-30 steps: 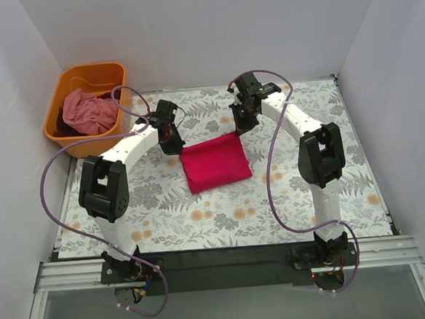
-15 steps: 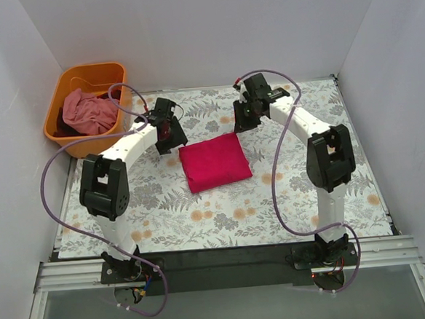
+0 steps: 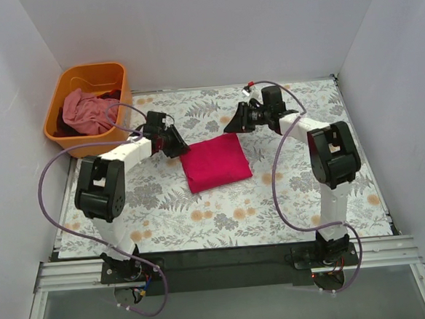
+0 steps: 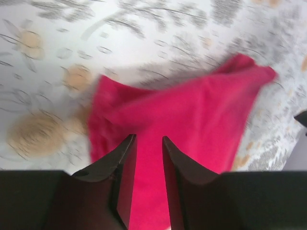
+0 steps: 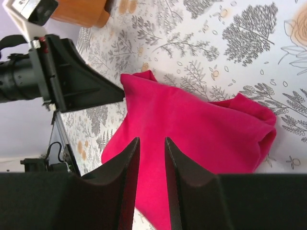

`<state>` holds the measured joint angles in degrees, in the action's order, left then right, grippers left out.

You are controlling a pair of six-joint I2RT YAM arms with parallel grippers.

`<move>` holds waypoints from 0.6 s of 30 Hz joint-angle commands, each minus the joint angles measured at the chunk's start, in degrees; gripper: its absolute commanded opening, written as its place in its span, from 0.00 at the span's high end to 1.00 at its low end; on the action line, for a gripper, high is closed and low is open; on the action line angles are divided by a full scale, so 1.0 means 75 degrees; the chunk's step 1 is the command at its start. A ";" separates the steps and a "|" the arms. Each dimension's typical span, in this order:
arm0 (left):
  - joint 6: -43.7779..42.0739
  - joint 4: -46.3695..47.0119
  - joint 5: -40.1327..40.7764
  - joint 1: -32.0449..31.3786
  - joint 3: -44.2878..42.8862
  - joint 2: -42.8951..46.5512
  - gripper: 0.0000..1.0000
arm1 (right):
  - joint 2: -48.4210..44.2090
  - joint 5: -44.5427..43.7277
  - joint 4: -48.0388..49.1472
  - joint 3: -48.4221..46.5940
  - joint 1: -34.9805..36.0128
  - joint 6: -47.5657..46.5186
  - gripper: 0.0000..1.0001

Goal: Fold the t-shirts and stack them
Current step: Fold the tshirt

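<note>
A vivid crimson-pink t-shirt [image 3: 215, 163] lies folded into a rough square on the flowered table cover. My left gripper [image 3: 173, 144] hovers just off its far left corner. The jaws are open a narrow way and nothing is between them; the left wrist view shows the red cloth [image 4: 192, 120] past the left gripper [image 4: 148, 139]. My right gripper [image 3: 233, 120] hangs beyond the far right corner, also open and empty, and the shirt [image 5: 201, 129] lies beneath the right gripper [image 5: 152, 140]. A paler pink t-shirt [image 3: 85, 110] sits crumpled in the basket.
An orange plastic basket [image 3: 66, 132] stands at the far left corner, with a dark garment beside the pink one inside. White walls close in the back and both sides. The left arm's gripper [image 5: 72, 81] shows in the right wrist view, near the shirt's corner.
Both grippers have opened and let go of the shirt's far edge. The left one moved slightly to the right, the right one slightly to the left. The shirt has settled flat.
</note>
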<state>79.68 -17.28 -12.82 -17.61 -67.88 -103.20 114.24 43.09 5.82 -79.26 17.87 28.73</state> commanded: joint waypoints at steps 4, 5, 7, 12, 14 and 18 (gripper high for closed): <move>0.0110 0.0464 -0.0505 0.0647 -0.0803 -0.1567 0.78 | 0.1396 0.0676 0.1367 -0.0680 -0.0284 0.0704 0.66; 0.0110 0.0371 -0.0506 0.0695 -0.1037 -0.1766 0.78 | 0.1711 0.0642 0.1403 -0.0751 -0.0343 0.0786 0.66; 0.0122 0.0323 -0.0482 0.0800 -0.1226 -0.2117 0.79 | 0.1982 0.0595 0.1450 -0.0880 -0.0471 0.0845 0.66; -0.0077 0.0019 -0.0388 0.0859 -0.1719 -0.2249 0.68 | 0.2102 0.0618 0.1567 -0.0846 -0.0683 0.1009 0.61; -0.0077 -0.0017 -0.0517 0.0859 -0.1696 -0.1875 0.59 | 0.1610 0.0594 0.1579 -0.0462 -0.0671 0.0974 0.56; 0.0005 -0.0005 -0.0810 0.0813 -0.1288 -0.0914 0.46 | 0.0568 0.0665 0.1778 0.0568 -0.0660 0.0997 0.53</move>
<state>80.49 -15.00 -18.85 -11.62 -79.42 -117.95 126.32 47.24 15.49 -79.42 12.86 36.16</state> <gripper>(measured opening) 0.531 0.469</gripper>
